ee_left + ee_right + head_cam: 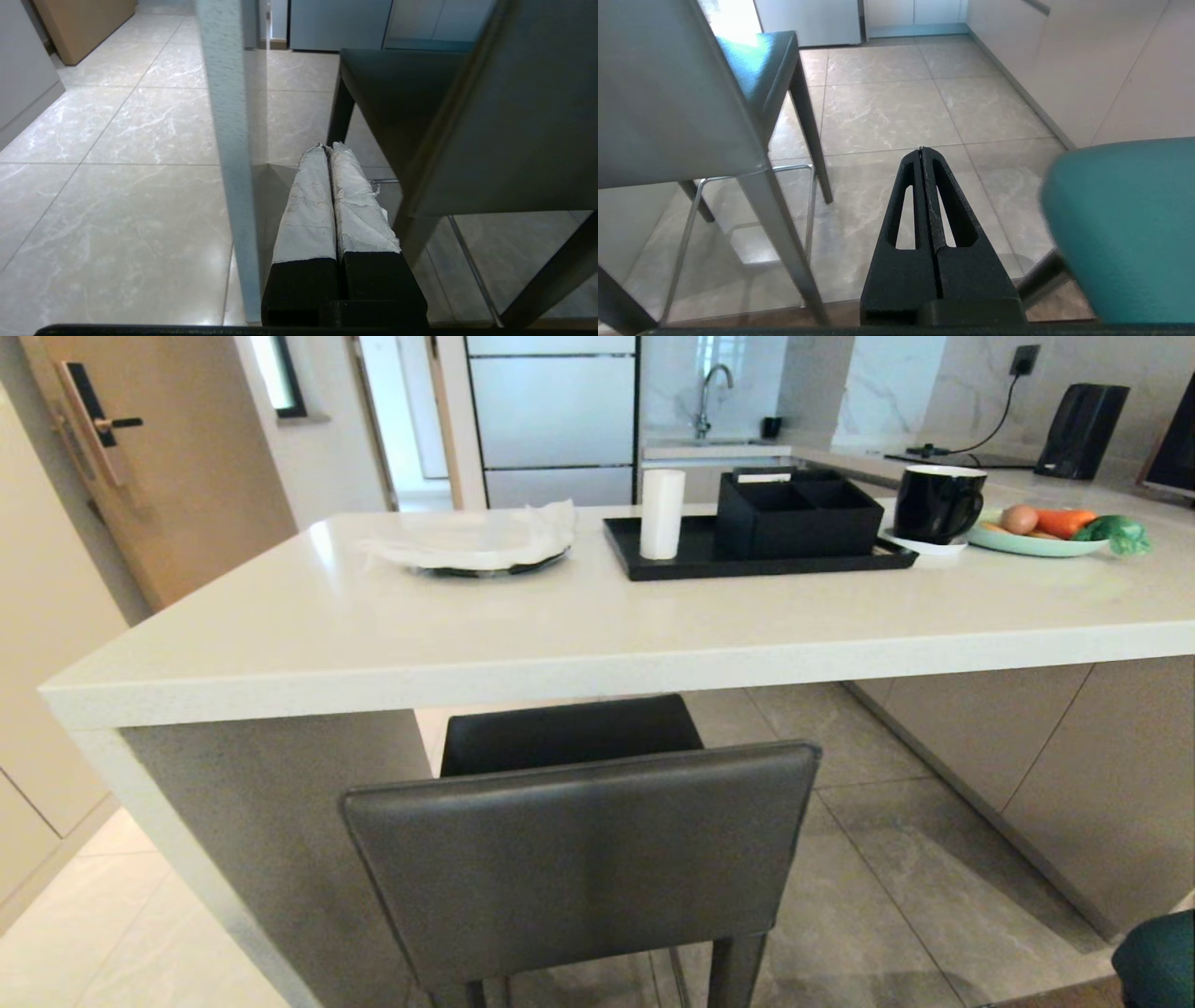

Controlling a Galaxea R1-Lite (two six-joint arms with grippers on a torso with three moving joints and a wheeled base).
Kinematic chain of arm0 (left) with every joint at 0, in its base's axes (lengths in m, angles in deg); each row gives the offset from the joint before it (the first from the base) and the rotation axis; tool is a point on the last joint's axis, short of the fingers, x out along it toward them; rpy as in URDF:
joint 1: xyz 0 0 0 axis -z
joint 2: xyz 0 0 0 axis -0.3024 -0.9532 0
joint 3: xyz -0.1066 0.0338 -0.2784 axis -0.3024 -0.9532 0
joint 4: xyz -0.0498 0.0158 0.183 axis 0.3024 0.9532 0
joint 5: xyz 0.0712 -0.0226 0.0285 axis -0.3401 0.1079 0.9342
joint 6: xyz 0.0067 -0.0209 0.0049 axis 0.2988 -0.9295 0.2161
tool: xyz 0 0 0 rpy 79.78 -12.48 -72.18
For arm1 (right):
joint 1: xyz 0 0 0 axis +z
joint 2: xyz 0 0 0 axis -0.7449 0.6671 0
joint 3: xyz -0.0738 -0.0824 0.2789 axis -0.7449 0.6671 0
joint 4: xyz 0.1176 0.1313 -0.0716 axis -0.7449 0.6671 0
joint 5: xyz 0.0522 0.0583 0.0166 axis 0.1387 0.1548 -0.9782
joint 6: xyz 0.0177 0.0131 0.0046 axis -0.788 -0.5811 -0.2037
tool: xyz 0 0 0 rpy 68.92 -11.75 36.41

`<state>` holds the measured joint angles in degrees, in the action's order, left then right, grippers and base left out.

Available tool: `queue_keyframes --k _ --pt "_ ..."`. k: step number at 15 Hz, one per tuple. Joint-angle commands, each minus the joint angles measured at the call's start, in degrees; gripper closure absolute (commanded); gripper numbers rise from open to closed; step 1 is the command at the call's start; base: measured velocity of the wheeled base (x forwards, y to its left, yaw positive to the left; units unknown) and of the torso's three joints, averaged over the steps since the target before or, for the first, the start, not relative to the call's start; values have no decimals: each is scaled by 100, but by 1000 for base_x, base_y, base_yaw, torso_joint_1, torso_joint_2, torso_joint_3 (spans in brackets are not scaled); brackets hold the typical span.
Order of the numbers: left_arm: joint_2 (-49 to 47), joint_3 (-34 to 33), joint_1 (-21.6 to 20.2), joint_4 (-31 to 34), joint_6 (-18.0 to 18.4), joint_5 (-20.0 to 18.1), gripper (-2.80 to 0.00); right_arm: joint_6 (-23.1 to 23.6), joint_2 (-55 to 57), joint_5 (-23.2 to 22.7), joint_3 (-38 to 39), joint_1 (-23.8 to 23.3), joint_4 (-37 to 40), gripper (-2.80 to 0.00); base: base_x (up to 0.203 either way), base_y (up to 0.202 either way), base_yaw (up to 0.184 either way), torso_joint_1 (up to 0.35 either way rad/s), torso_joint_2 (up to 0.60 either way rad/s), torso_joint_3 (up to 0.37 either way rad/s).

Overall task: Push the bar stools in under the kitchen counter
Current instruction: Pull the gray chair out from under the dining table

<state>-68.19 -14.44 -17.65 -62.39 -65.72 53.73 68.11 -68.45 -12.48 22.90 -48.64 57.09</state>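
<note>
While neither arm appeared in the head view, each wrist view showed its own gripper.
Grey stool: at 6 o'clock in the head view, seat front tucked under the kitchen counter, backrest outside the slab edge.
Teal stool: cut off at 4 o'clock in the head view, clear of the counter; its legs were out of sight there.
Left gripper: fingers pressed together, white-wrapped, holding nothing, low beside the grey stool's backrest and a white counter panel.
Right gripper: black fingers closed tip to tip, empty, above the floor between the two stools.
Wrist views only: stool legs, metal footrest.
Head view only: black tray, mug, plate of vegetables.
Writing: none legible.
</note>
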Motion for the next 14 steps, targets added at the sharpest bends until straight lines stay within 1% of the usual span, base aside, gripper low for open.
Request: queue_keyframes --k 1,4,6,11,12,13,14 --pt "-2 -9 -4 -6 -5 4 0 5 7 1 0 5 3 0 -3 -151 2 -1 4 2" --pt "-1 -9 5 -6 -5 4 0 5 7 1 0 5 3 0 0 -197 2 4 2 5" --pt "-1 -9 5 -14 -5 4 0 5 7 1 0 5 3 0 0 -146 1 3 5 2" --pt "-1 -9 5 -7 -6 4 0 -4 7 10 0 5 3 0 0 -14 1 2 -1 1" --pt "-1 -9 5 -6 -14 4 -280 -24 7 10 0 5 3 0 0 0 0 0 0 0" --pt "-1 -9 5 -6 -14 4 -280 -60 7 41 0 5 3 0 0 0 0 0 0 0" --pt "-1 -9 5 -6 -14 4 -280 -65 7 63 0 5 3 -280 0 0 0 0 0 0"
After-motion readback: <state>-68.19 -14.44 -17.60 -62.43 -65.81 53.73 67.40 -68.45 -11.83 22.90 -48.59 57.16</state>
